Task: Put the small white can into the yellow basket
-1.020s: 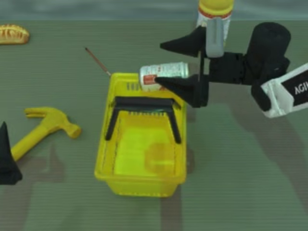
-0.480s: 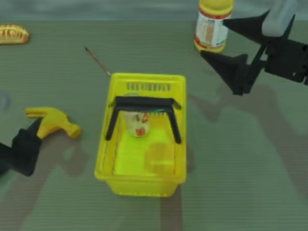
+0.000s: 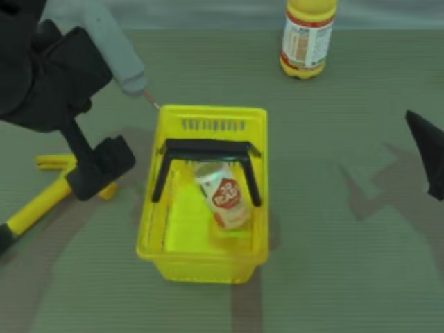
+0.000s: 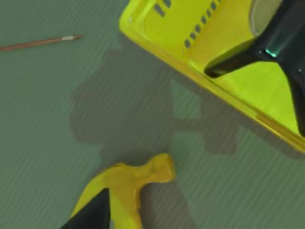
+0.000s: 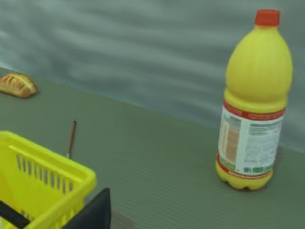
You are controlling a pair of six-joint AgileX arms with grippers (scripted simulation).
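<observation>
The small white can (image 3: pixel 223 195) lies on its side on the floor of the yellow basket (image 3: pixel 208 116), partly under the black folded handle (image 3: pixel 207 147), and nothing holds it. My right gripper has withdrawn to the table's right edge. Only one dark finger (image 3: pixel 426 151) of it shows there, and one finger (image 5: pixel 93 214) shows in the right wrist view, set wide and holding nothing. My left gripper (image 3: pixel 103 165) hovers left of the basket over the hammer's head, open and empty. One of its fingers (image 4: pixel 93 214) shows above the hammer.
A yellow hammer (image 3: pixel 31 209) lies left of the basket. A thin brown stick (image 3: pixel 150 101) lies by the basket's far left corner. A tall yellow bottle (image 3: pixel 309 35) stands at the back right. A bread roll (image 5: pixel 17 85) sits far back left.
The can has dropped into the basket and come to rest on its side. The right arm has pulled back to the right edge. The left arm has swung in over the hammer.
</observation>
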